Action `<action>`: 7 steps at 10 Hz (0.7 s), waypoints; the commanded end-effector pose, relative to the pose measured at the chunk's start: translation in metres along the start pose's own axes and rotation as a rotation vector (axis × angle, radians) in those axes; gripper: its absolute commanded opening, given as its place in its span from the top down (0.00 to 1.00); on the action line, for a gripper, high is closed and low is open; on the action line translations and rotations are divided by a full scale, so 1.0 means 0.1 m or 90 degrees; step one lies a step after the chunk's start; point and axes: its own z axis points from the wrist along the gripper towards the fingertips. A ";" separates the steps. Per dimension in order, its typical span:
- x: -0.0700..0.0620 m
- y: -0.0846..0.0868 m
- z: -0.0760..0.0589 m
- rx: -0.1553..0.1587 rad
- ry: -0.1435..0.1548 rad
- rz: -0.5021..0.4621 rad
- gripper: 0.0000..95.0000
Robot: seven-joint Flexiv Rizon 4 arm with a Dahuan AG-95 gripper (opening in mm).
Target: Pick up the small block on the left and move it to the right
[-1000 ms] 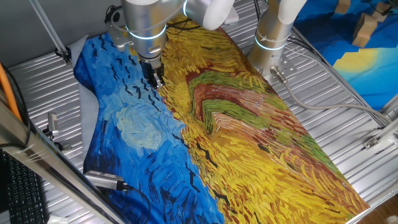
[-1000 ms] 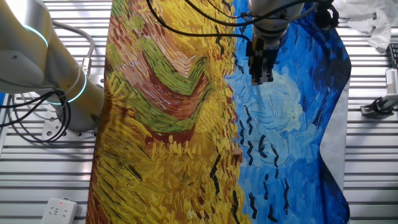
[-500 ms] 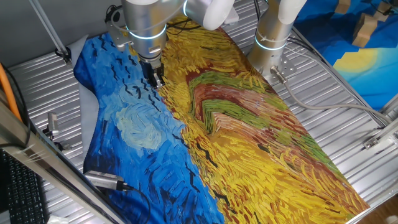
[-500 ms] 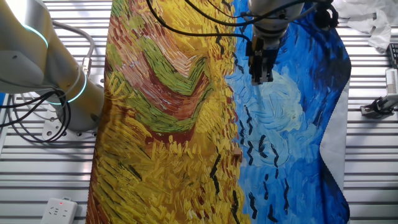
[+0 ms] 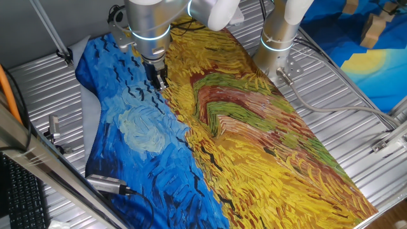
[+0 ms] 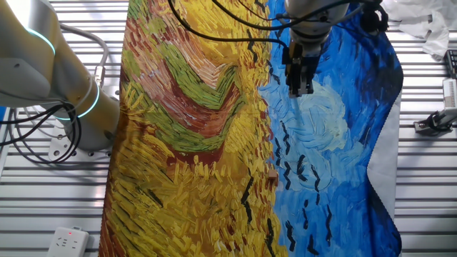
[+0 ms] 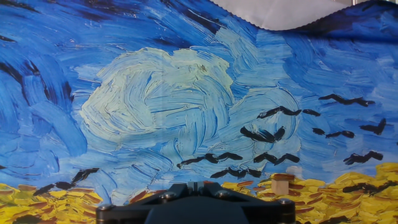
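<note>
The hand view shows the dark gripper fingers along its lower edge, and the gripper (image 6: 300,91) is closed; in both fixed views the fingers read as one dark narrow shape

Location of small block (image 7: 281,185): it sits on the painted cloth (image 5: 267,159), right at the seam where blue sky meets yellow field, low and right of centre in the hand view. It is too small in the fixed views to mark with confidence. The gripper hangs well above the blue part of the cloth near the pale swirl, apart from the block; nothing is visibly held

Handling judgement: tan, cube-like, probably wood, so rigid, light, not fragile. The flat faces should give dry, decent friction. Being so small and light, it could tip or skid if one finger touches first

Grasp plan: straddle it square-on, pads on two opposite vertical faces, centred at mid-height. The cloth underneath is soft and may wrinkle, so keep the fingertips from snagging the fabric on descent
</note>
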 end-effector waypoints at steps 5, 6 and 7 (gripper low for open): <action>0.00 0.00 0.01 0.001 0.000 0.003 1.00; 0.00 0.00 0.01 0.001 -0.001 0.004 1.00; 0.00 0.00 0.01 0.002 -0.004 0.006 1.00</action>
